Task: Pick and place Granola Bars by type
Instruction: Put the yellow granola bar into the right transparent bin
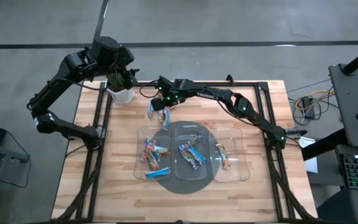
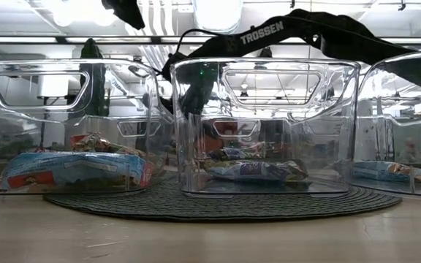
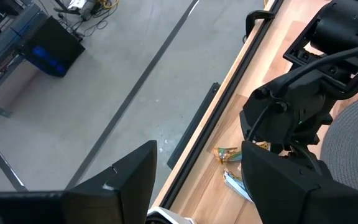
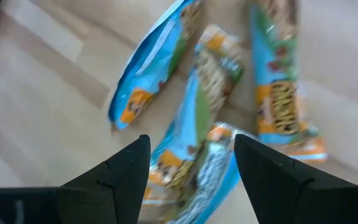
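Several light-blue granola bars (image 1: pixel 160 114) lie loose on the wooden table beyond the trays. In the right wrist view they spread out as a fan (image 4: pixel 213 68). My right gripper (image 1: pixel 164 103) hovers just above them, pointing down and open; its fingers stand on either side of one blue bar (image 4: pixel 188 155). Other bars lie in three clear trays: multicoloured ones in the left tray (image 1: pixel 140 155), blue ones in the middle tray (image 1: pixel 178 134), tan-orange ones in the right tray (image 1: pixel 244 155). My left gripper (image 1: pixel 120 79) waits open at the far left, above a white cup (image 1: pixel 120 95).
The three trays stand side by side on a dark round mat (image 1: pixel 179 184); in the low view their clear walls (image 2: pixel 269 73) stand in front of the right arm (image 2: pixel 262 33). Black rails (image 1: pixel 102 118) run along the table's left and right sides. Bare wood lies near the near edge.
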Motion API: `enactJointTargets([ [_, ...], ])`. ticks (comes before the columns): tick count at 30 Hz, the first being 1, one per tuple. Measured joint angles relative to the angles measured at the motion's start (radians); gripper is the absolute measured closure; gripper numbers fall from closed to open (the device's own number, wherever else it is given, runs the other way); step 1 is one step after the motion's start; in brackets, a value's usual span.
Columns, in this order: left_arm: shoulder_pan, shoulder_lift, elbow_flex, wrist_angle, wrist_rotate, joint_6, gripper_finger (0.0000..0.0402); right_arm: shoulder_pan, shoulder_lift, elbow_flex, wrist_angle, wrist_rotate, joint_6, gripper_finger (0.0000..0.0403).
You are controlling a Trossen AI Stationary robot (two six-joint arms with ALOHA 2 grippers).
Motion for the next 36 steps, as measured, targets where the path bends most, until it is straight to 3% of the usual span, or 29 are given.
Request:
enactJointTargets([
  [11,0.000,-0.004,0.000,-0.001,-0.020,0.054,0.0186,0.032,0.000,0.001,0.007,-0.031,-0.017,0.0180],
  [15,0.007,-0.030,0.000,-0.002,-0.087,0.104,0.0186,0.057,0.000,0.004,0.019,-0.031,-0.042,0.0180],
  [22,0.024,-0.087,0.000,-0.004,-0.081,0.099,0.0186,0.071,-0.007,0.009,0.049,-0.054,-0.001,0.0180],
  [29,0.024,-0.114,0.000,-0.007,-0.080,0.105,0.0186,0.061,-0.004,0.003,-0.050,-0.002,0.010,0.0183],
  [36,0.024,-0.106,0.000,-0.007,-0.079,0.107,0.0186,0.056,-0.002,-0.035,-0.041,0.042,-0.003,0.0184],
])
